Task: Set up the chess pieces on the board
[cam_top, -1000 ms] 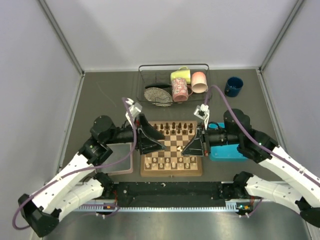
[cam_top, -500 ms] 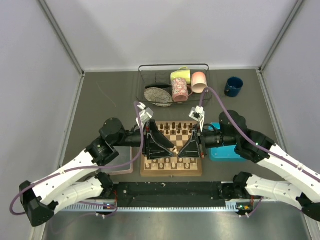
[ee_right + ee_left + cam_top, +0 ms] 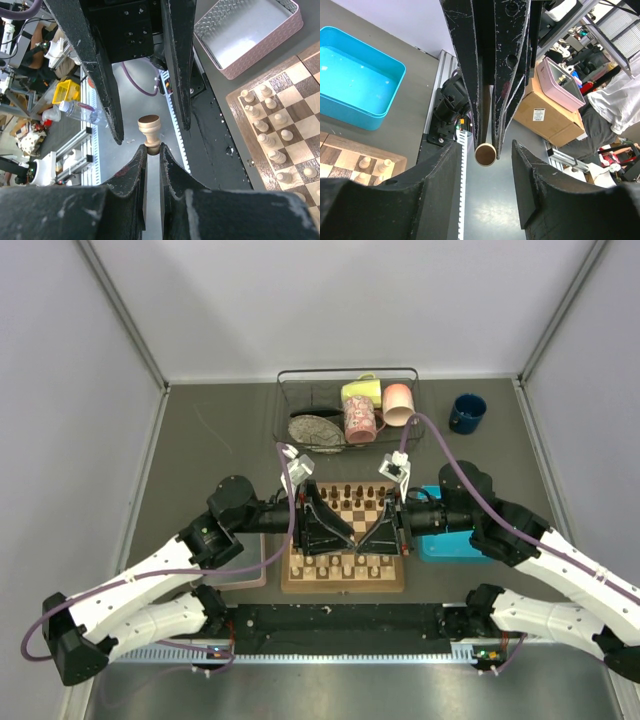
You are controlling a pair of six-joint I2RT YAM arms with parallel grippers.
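Hovering tip to tip above the square wooden chessboard [image 3: 345,586] in the top view, the left gripper [image 3: 338,536] and right gripper [image 3: 368,538] could fumble a handover if release precedes grasp. Left wrist: left gripper open around the pale cream wooden chess piece [image 3: 485,154]; blue rectangular tray [image 3: 355,80] bare. Right wrist: right gripper clamps it; clear pinkish tray [image 3: 245,30] bare.

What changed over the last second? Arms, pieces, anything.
Both arms swung inward over the board. The left gripper moved right the whole second; the right gripper moved left, then stopped. They now meet tip to tip, the right shut on a pale piece, the left open either side of it. The rows of pieces and the mugs did not shift.
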